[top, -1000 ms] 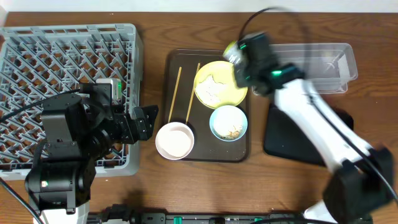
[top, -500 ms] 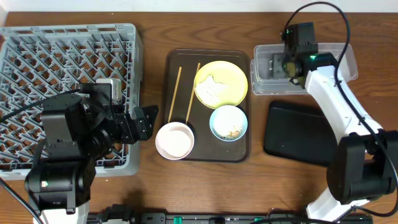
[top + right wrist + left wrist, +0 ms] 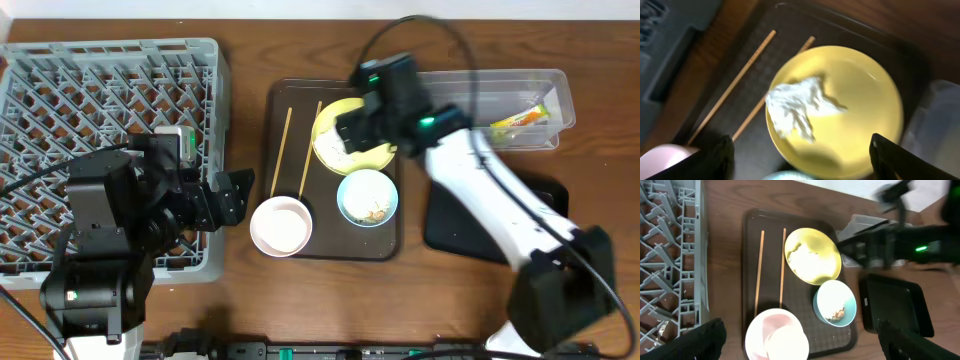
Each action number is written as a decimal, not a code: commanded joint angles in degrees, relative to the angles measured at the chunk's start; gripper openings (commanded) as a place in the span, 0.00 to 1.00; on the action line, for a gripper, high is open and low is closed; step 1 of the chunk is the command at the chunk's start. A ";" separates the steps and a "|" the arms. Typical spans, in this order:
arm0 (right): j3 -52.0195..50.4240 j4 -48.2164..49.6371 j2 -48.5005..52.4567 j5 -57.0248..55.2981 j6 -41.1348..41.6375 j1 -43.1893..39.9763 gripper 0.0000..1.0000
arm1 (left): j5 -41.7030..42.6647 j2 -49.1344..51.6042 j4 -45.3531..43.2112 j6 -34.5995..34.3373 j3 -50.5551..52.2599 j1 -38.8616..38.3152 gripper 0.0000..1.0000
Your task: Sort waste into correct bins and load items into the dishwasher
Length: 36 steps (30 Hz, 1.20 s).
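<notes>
The right gripper (image 3: 801, 142) is hovering over the yellow plate (image 3: 865, 95) with its fingers spread wide, gripping nothing. The crumpled napkin (image 3: 795, 107) is lying on the plate, close below the gripper and in line with the gap between its fingers. The wrapper (image 3: 520, 117) is lying in the clear tub (image 3: 490, 76), well apart from that gripper. The left gripper (image 3: 800, 332) is hanging spread and empty beside the grey rack (image 3: 100, 60).

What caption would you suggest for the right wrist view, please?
Open right hand over the yellow plate with its crumpled napkin; chopsticks lie alongside on the tray.
</notes>
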<state>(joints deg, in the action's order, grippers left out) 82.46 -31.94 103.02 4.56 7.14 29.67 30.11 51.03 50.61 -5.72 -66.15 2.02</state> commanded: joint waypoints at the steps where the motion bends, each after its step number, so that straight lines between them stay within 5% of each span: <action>1: 0.22 2.38 7.13 -13.35 3.37 3.17 0.82 | 0.96 0.15 -0.07 0.57 -1.09 -0.22 0.98; 9: 0.22 11.67 18.05 -8.35 4.55 3.78 0.65 | 0.96 0.15 -0.04 0.57 -1.09 -0.22 0.98; 13: 0.31 12.24 18.56 -8.17 4.63 3.32 0.23 | 0.96 0.15 -0.07 0.57 -1.09 -0.22 0.98; 16: 0.39 11.58 15.32 -8.15 4.57 2.47 0.01 | 0.96 0.15 -0.07 0.57 -1.09 -0.22 0.98; 27: 0.37 7.56 -5.73 -11.54 4.61 -10.62 0.01 | 0.96 0.15 -0.07 0.57 -1.09 -0.22 0.98; 36: 0.11 -3.04 -0.22 -10.73 4.46 -20.70 0.01 | 0.96 0.15 -0.07 0.57 -1.09 -0.22 0.98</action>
<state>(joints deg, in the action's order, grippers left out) 83.57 -33.89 99.35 -6.46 11.55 10.04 30.09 51.03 50.59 -5.72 -66.15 2.02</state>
